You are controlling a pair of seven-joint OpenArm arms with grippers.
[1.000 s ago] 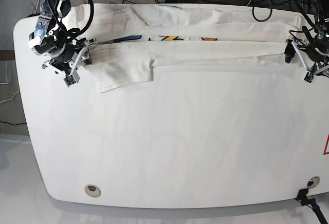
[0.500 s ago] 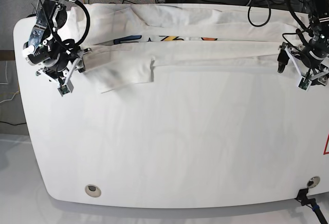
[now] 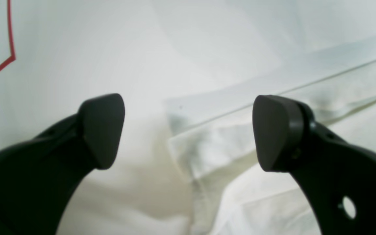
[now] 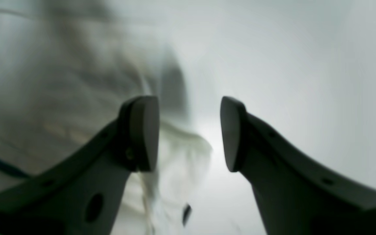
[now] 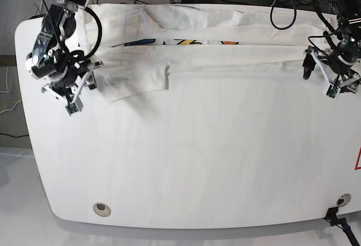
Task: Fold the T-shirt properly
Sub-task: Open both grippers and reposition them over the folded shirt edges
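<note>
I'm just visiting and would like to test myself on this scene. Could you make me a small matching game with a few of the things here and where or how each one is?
Things:
1. T-shirt
2. Left gripper
3. Right gripper
4. Red outline mark

Descriptions:
A. Open, at the shirt's end on the right of the base view
B. At the table's right edge, cut off by the picture border
C. Folded into a long band along the table's far side
D. Open, at the shirt's end on the left of the base view

Pairs: 1-C, 2-A, 3-D, 4-B
</note>
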